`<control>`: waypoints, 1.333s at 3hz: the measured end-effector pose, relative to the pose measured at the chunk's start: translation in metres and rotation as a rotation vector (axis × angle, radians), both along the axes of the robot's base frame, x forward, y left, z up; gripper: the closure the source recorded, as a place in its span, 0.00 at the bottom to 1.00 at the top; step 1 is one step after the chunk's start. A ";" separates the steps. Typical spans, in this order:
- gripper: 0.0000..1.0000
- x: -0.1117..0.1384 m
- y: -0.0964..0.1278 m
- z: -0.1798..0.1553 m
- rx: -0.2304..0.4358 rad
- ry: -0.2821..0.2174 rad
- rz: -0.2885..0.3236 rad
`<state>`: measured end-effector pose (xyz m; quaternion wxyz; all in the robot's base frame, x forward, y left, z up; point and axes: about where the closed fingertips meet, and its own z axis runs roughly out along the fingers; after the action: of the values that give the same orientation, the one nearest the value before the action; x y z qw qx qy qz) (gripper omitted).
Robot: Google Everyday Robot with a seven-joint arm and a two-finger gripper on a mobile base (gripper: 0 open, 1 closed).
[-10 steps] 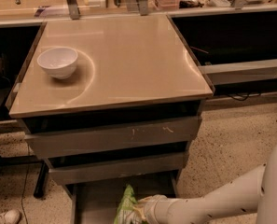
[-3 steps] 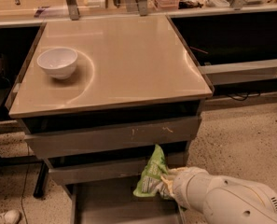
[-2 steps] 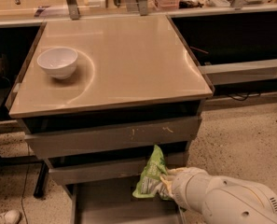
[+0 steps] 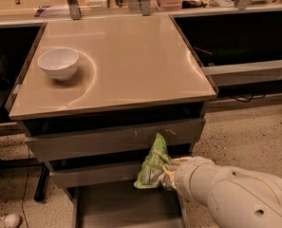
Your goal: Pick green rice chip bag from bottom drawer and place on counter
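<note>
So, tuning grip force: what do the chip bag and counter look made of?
The green rice chip bag, held by the end effector before the drawers, looks like crinkled foil or plastic film. The counter seems glossy laminate, reflecting light.

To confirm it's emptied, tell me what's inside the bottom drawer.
The bottom drawer shows only bare grey floor; the arm covers its right side. The gripper holds the green rice chip bag above it.

light warm, dim | glare on counter (image 4: 131, 51) | claw (image 4: 168, 174) low centre, holding bag (image 4: 152, 167)
</note>
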<state>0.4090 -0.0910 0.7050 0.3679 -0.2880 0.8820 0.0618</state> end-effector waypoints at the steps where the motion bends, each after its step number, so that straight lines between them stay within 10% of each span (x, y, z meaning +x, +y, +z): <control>1: 1.00 0.015 0.003 0.050 -0.018 -0.071 0.013; 4: 1.00 0.038 0.010 0.140 -0.080 -0.199 0.071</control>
<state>0.4472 -0.0807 0.8452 0.4392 -0.3382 0.8322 0.0104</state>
